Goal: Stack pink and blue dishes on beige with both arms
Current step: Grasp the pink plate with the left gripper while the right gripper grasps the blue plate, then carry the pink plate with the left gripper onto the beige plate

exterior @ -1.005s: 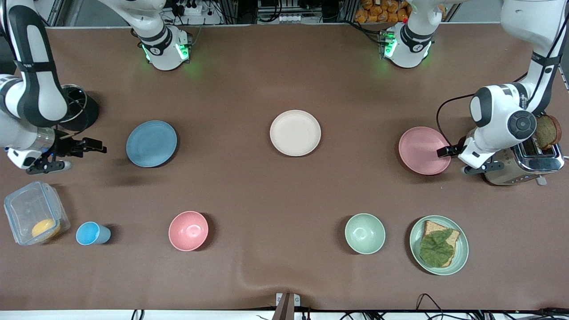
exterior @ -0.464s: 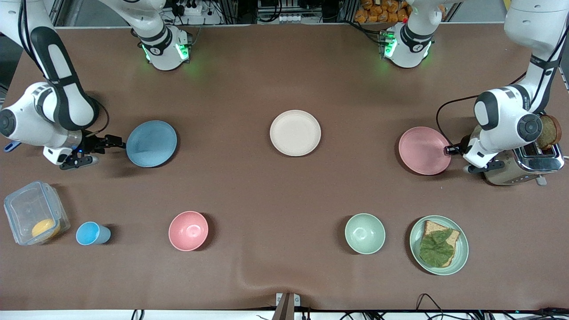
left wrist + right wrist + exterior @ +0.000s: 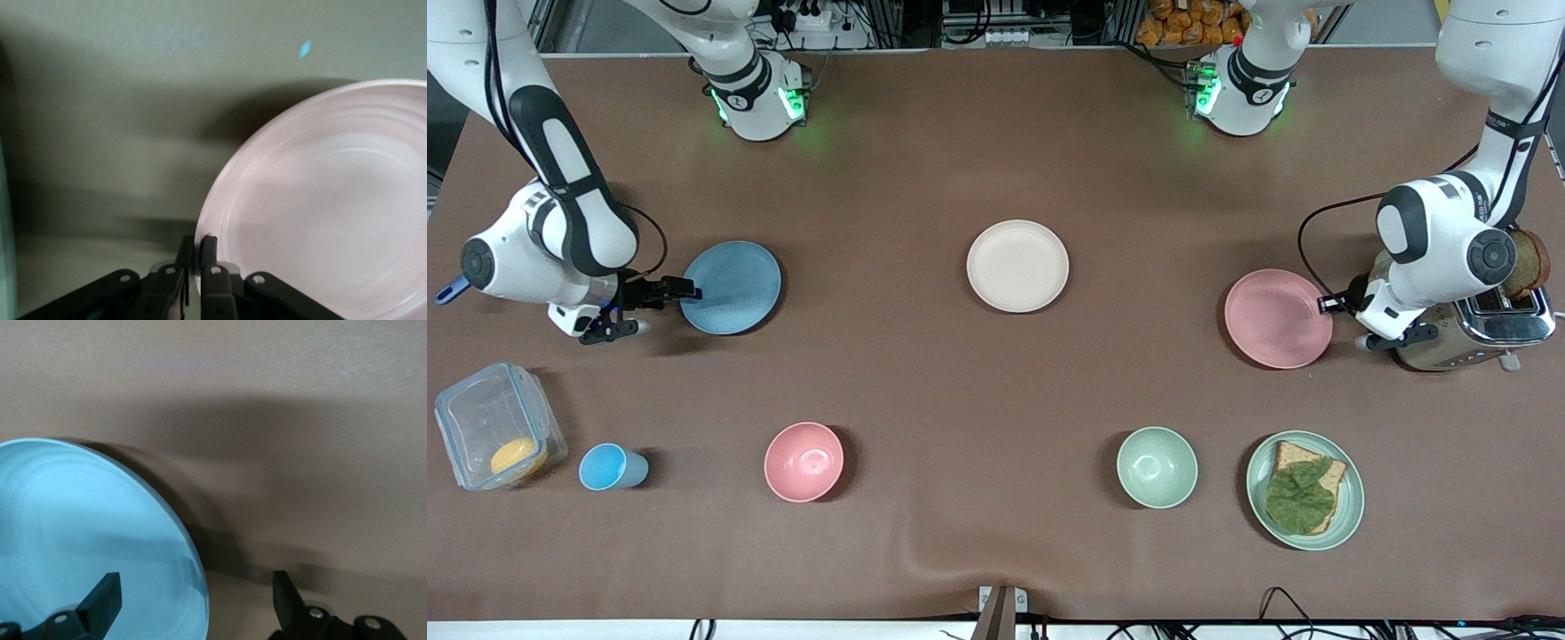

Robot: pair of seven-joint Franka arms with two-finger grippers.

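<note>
1. My left gripper [image 3: 1325, 305] is clenched on the rim of the pink plate [image 3: 1278, 318], at the plate's edge toward the left arm's end of the table; in the left wrist view the fingers [image 3: 208, 248] pinch that rim and the plate [image 3: 327, 207] tilts up from the cloth, with shadow under it.

2. My right gripper [image 3: 680, 288] stands released at the edge of the blue plate [image 3: 731, 287], toward the right arm's end of the table; the right wrist view shows one finger [image 3: 103, 597] over the plate [image 3: 87, 540] and the other outside its rim, so the rim sits between them, ungripped.

3. The beige plate [image 3: 1017, 266] lies bare between the two, well apart from both.

4. Just beside my left wrist stands a toaster [image 3: 1472, 329] with a slice of bread [image 3: 1522, 263] sticking out of it.

5. Nearer the front camera, from the left arm's end: a green plate [image 3: 1352, 498] bearing toast [image 3: 1303, 494] with a leaf on it; a green bowl [image 3: 1157, 467]; a pink bowl [image 3: 804, 461]; a blue cup [image 3: 611, 468]; a clear box [image 3: 489, 418] with something yellow inside.

6. All of it rests on a brown tablecloth [image 3: 996, 151].
</note>
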